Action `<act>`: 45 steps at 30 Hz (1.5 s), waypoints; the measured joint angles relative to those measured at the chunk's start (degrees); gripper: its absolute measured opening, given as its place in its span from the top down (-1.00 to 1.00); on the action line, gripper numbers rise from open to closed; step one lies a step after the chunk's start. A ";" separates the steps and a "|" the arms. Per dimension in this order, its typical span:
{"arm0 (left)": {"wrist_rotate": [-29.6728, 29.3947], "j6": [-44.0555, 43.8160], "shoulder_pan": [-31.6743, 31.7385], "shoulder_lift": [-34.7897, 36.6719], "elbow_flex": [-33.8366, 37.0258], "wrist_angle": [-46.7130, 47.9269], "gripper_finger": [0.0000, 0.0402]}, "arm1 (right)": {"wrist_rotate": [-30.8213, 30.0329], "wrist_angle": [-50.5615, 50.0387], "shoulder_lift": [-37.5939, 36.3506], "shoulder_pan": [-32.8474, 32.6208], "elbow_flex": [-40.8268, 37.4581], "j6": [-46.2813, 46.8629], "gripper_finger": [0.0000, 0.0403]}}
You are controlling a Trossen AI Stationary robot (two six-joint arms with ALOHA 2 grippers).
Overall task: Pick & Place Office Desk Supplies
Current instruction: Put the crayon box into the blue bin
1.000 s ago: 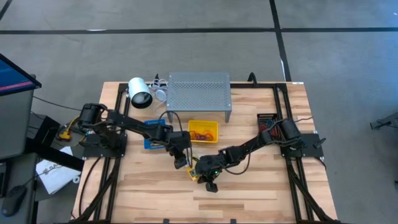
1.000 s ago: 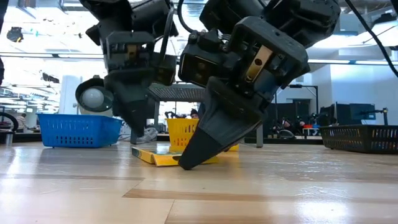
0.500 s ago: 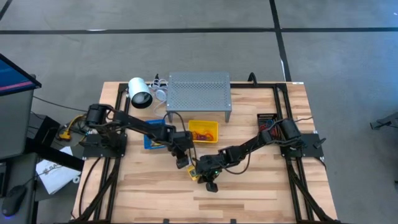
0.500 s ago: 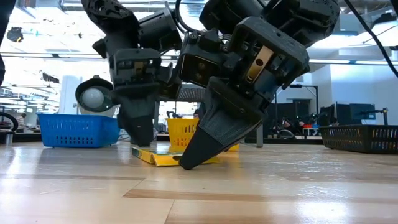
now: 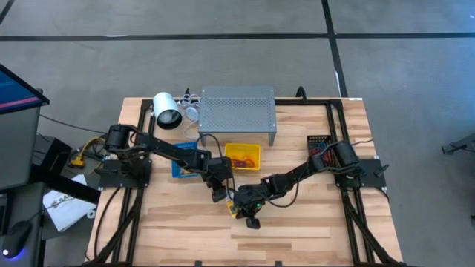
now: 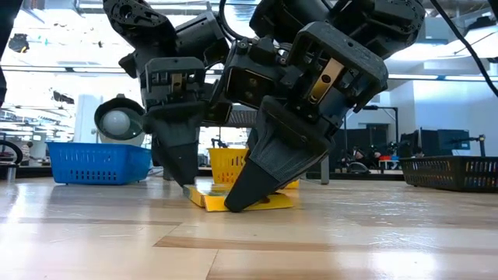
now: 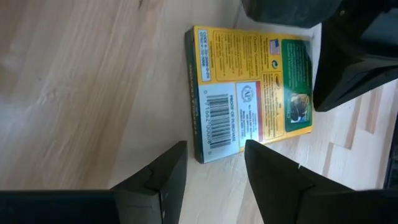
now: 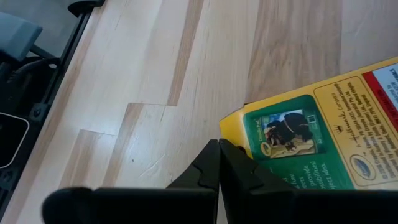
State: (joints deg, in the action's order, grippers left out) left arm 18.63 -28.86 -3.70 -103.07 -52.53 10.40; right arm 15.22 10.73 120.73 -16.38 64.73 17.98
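So both arms are crowded over the same crayon box (image 7: 252,93) in the middle of the wooden surface (image 5: 297,230), just in front of the yellow bin (image 5: 243,156). The box is lying flat, barcode side up.

The right gripper (image 6: 233,204) has its fingers pressed together into one wedge, with the tip down at the surface right against one end of the box. It's not pinching anything. My guess is it's there as a stopper, or to pry under the edge, because a flat box on wood gives fingers nothing to get around.

The left gripper (image 7: 214,171) hangs over the opposite end with its fingers spread, one either side of the narrow edge of the box, and not touching it as far as I can see. That reads like a lineup for a grab across the short width, with the other arm keeping the box from skidding away.

The yellow bin already has some orange-red loops in it, probably rubber bands (image 5: 239,157). There's a blue bin (image 6: 97,162) off to the side, and the grey perforated shelf (image 5: 237,107) sits at the back. Which bin the box is headed for, I can't tell.
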 joint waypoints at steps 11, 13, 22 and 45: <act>1.29 1.70 -0.11 0.00 0.02 -1.40 0.40 | 0.51 -0.14 0.00 0.09 -0.02 -0.63 1.00; 1.29 1.85 -0.11 0.00 0.02 -1.44 0.49 | 0.91 -0.16 0.00 0.27 -0.02 -0.76 1.00; 3.43 1.56 -0.01 -2.23 0.03 -4.02 0.67 | 1.58 -0.40 0.00 0.42 -0.07 -1.31 1.00; 8.88 1.40 -0.07 -3.19 0.13 -6.36 0.96 | 2.16 -0.86 0.02 0.28 -0.09 -1.49 1.00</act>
State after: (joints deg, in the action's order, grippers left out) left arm 27.51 -27.46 -3.77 -106.25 -52.40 4.04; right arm 17.39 9.87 120.75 -16.10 64.64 16.49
